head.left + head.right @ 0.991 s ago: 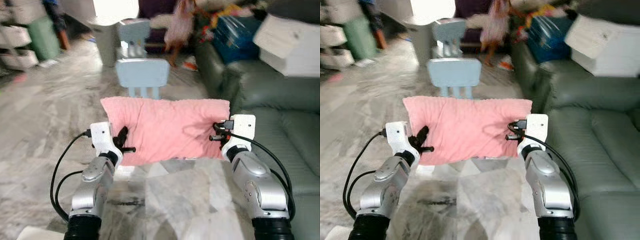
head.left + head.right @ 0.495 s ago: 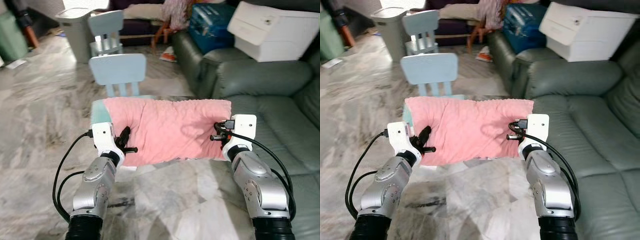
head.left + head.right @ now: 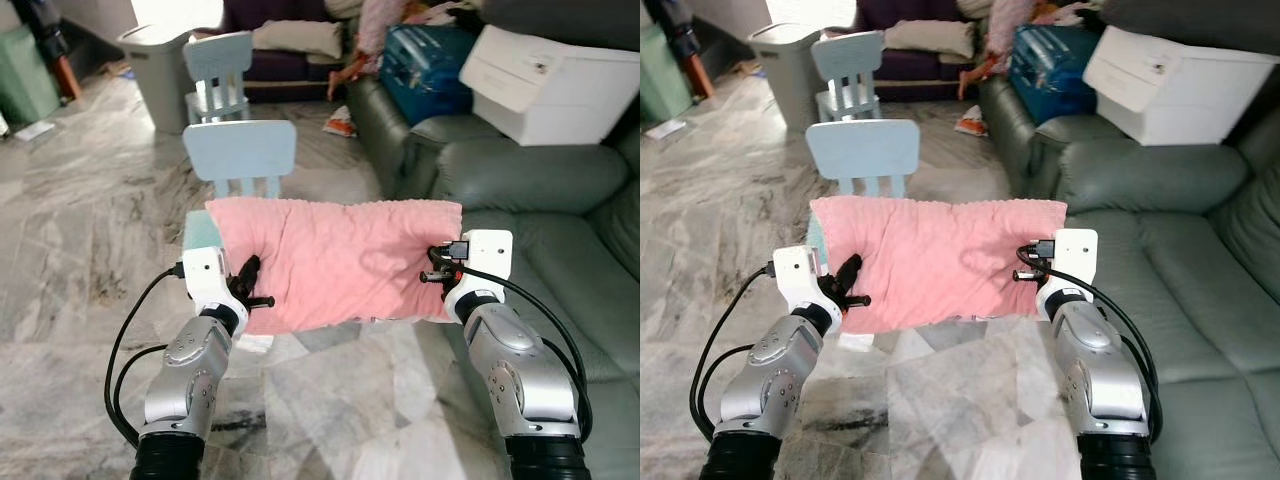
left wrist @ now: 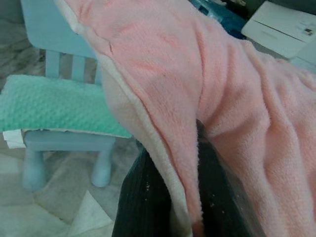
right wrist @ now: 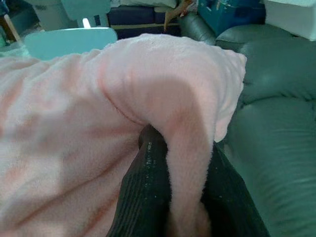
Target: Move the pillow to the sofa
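Sofa [image 3: 560, 230] nearer now, pink pillow [image 3: 335, 260] in both claws.

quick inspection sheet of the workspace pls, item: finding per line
surface: grey marble floor; small blue chair with green cushion just ahead
job's things: pink pillow held up between both arms; green sofa to the robot's right
clutter: white box on sofa arm, blue bag, grey bin
grippers: left tool and right tool each pinch pillow fabric
cables: black loops at both wrists
surroundings: second blue chair, dark couch
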### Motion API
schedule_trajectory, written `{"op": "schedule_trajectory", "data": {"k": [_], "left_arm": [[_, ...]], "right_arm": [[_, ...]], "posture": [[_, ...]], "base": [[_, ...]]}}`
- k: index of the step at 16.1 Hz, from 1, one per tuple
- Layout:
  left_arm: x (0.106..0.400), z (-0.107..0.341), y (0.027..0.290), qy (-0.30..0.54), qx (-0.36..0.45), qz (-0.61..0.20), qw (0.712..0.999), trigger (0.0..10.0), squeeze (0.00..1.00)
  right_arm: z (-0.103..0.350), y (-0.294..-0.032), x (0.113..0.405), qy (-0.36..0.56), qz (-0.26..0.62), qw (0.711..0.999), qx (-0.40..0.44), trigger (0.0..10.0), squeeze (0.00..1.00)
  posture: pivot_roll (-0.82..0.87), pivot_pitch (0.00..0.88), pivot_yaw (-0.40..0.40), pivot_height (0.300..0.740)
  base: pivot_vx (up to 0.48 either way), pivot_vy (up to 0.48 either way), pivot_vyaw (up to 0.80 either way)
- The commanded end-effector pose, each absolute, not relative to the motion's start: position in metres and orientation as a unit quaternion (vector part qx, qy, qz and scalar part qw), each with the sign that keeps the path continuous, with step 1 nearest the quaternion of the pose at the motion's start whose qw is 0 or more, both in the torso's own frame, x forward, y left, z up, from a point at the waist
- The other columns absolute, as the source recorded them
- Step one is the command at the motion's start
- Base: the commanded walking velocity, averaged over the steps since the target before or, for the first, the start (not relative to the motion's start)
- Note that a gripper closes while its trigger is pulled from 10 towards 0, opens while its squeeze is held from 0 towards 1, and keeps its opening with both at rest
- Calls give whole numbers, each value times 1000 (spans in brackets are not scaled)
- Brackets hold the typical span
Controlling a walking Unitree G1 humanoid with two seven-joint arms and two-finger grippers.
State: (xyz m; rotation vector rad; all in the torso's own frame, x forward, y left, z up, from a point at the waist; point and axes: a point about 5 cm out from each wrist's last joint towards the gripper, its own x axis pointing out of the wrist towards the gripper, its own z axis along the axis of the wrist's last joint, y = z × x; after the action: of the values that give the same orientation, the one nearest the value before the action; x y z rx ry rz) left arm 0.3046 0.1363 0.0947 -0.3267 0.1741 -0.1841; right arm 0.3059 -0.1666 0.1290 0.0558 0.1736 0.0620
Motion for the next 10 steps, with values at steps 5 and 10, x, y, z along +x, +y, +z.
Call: {"op": "schedule_trajectory", "data": {"k": [5,10], "left_arm": [[305,99,136,80,-163,-99,978,10000,0],[304,98,135,83,-164,-100,978,10000,0]], "right_arm": [[138,-167,307,68,36,997,24,10000,0],[137,-166,307,73,37,996,28,10000,0]], "posture": [[-173,0,13,740],[-172,0,12,740]], "base": [[395,0,0],[392,0,-123]]}}
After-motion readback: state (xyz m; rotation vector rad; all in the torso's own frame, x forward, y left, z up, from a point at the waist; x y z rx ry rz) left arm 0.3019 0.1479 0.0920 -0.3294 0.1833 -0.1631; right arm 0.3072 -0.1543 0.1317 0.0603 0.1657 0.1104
